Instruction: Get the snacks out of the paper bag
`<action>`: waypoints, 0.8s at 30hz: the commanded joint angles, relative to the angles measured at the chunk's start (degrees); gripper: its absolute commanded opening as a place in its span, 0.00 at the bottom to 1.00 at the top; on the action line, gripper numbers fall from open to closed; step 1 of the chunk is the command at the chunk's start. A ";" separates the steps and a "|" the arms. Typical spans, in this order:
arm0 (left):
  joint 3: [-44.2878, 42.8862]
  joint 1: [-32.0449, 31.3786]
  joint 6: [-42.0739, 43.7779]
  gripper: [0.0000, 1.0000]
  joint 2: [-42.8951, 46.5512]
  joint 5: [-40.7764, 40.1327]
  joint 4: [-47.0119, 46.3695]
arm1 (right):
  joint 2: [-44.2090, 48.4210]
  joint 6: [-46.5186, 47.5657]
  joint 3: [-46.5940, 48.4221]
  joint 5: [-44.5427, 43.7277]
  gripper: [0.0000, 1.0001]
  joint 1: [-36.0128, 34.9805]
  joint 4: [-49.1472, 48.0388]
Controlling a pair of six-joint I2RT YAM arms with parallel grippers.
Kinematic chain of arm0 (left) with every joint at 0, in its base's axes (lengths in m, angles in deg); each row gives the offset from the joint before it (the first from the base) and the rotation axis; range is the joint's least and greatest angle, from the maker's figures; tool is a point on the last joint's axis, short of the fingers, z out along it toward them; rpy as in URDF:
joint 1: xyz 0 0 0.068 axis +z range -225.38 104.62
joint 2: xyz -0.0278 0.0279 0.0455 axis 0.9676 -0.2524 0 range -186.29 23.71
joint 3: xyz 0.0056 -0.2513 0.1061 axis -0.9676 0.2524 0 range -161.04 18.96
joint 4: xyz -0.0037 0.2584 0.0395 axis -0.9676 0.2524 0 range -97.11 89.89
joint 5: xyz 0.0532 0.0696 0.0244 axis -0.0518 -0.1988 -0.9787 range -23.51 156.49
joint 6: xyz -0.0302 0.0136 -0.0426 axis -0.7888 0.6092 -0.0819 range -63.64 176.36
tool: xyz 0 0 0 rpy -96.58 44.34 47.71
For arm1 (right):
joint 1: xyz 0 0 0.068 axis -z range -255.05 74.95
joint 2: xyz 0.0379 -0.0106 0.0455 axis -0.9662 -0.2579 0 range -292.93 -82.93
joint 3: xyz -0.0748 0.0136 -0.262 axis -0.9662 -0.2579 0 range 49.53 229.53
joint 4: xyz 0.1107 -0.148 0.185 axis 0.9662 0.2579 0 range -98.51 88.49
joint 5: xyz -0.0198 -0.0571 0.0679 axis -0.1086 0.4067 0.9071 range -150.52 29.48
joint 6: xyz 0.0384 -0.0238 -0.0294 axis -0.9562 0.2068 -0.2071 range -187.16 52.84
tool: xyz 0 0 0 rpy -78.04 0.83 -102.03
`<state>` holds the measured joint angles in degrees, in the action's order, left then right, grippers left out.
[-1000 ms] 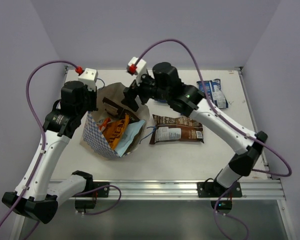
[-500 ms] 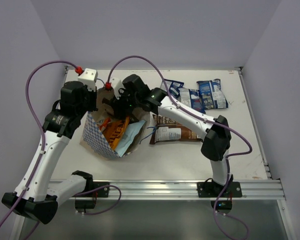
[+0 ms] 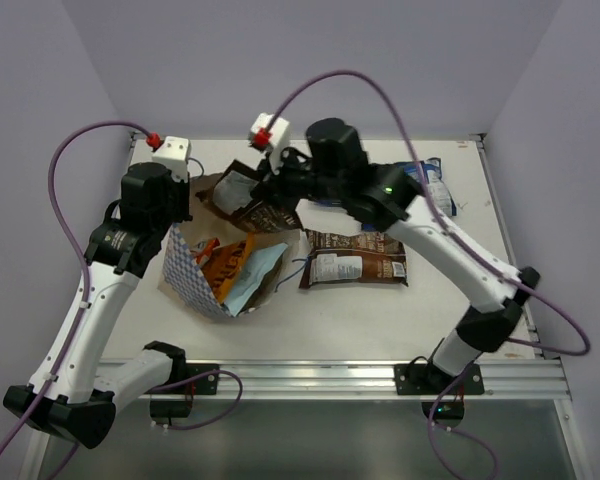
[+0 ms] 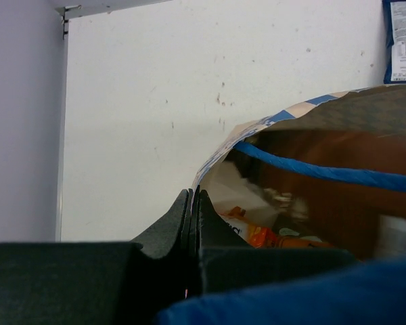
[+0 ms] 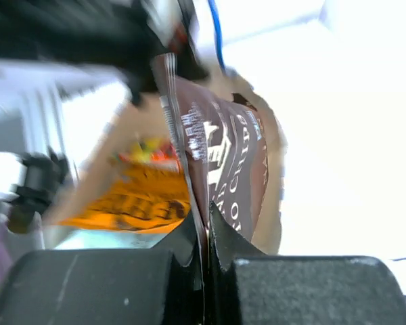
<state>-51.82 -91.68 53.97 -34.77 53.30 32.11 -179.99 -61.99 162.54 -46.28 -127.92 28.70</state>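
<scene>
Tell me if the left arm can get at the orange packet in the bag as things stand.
Probably not at once: the left gripper is shut on the bag rim, so it would have to let go first. The orange packet lies uncovered in the mouth.

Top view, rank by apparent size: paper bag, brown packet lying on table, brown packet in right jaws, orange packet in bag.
1. bag
2. table packet
3. held packet and orange packet: unranked. Both are partly hidden, and the held one hangs nearer the camera.
</scene>
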 commanded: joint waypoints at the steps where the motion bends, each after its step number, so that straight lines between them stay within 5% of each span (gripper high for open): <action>1: -3.13 -0.32 -0.51 0.00 0.91 -3.33 -3.01 | 14.16 1.07 0.20 0.79 0.00 0.47 -3.72; 11: -2.78 -0.23 -0.86 0.00 0.38 -6.58 -2.40 | 29.91 -4.73 -9.65 -9.92 0.00 12.33 -16.20; 19: -2.78 -0.32 -0.77 0.00 1.53 -6.58 -2.13 | 17.11 -13.95 -10.79 -11.61 0.00 22.97 -21.21; 24: -2.69 -0.23 -0.68 0.00 1.61 -6.23 -2.13 | 2.95 -17.91 -2.46 -6.34 0.00 24.03 -23.06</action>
<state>-51.82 -91.68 53.88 -34.77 48.45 32.92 -171.68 -75.30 154.68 -56.01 -104.14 10.45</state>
